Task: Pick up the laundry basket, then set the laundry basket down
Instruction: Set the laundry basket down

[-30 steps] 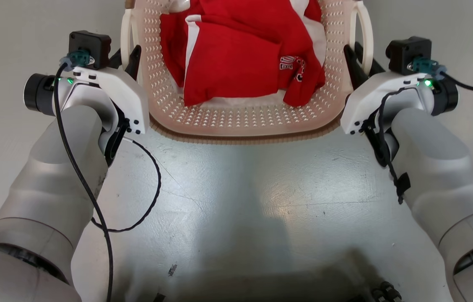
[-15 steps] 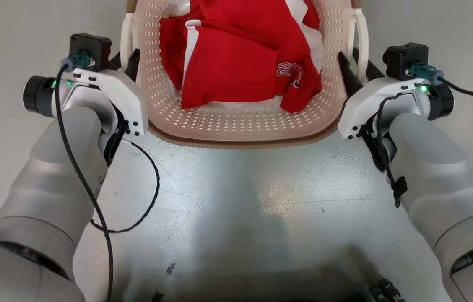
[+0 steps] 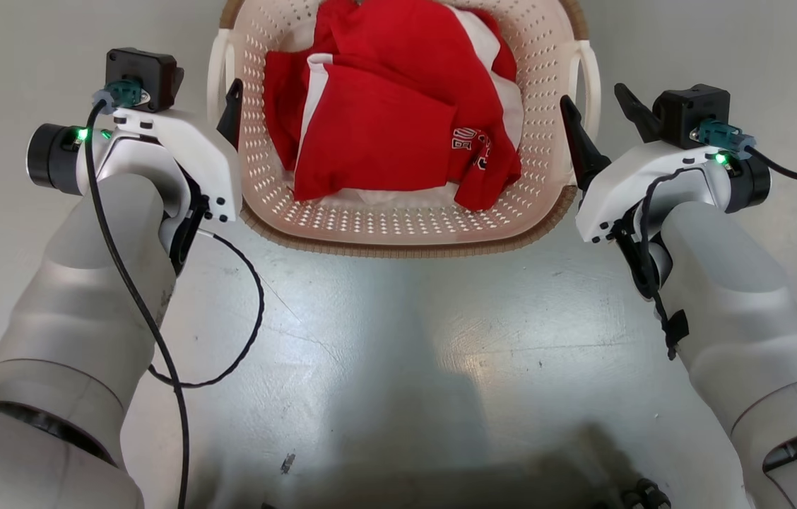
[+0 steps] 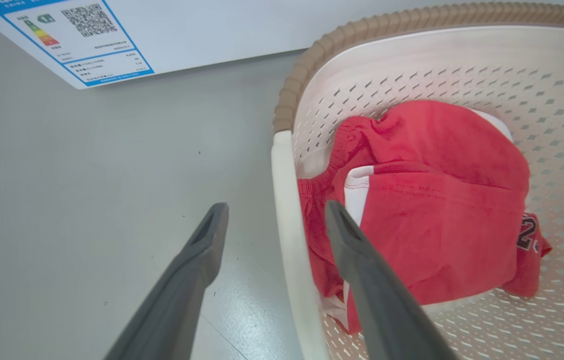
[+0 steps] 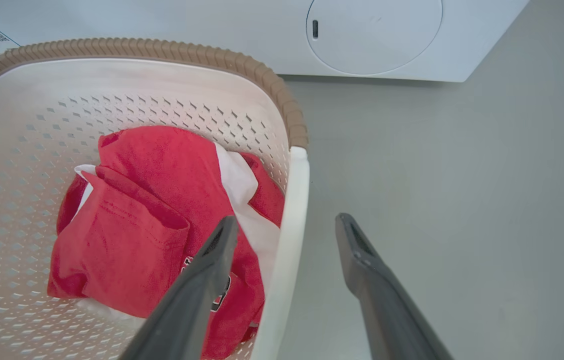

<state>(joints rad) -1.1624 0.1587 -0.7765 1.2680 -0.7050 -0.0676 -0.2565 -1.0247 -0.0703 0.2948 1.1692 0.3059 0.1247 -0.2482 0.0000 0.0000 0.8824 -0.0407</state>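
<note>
While both arms reach forward, the left gripper [image 4: 277, 207] stands wide open, one dark finger on each side of the white left handle [image 4: 289, 235] of the laundry basket [image 3: 398, 225]. Floor shows between the outer finger and the handle. The inner finger runs close along the handle, and I cannot tell whether it touches. It grips nothing. Ahead of its fingertips and off to the outer side, a blue-edged label [image 4: 77, 42] sits on a white panel.

Between the two grippers lies the basket itself, its brown rim nearest the robot. Crumpled red clothing [image 3: 384, 120] with white patches lies inside, just inward of each inner finger. I cannot tell how many pieces it is.

The right gripper [image 5: 287, 219] is spread just as wide and also holds nothing. The right handle [image 5: 293, 225] runs up between its fingers, with grey floor [image 5: 462, 200] beyond the outer one. Past its fingertips stands a white washing machine [image 5: 462, 50] with a round door. Nothing blocks either gripper.

By count: one basket, two loop handles, two grippers, one machine, one label.
</note>
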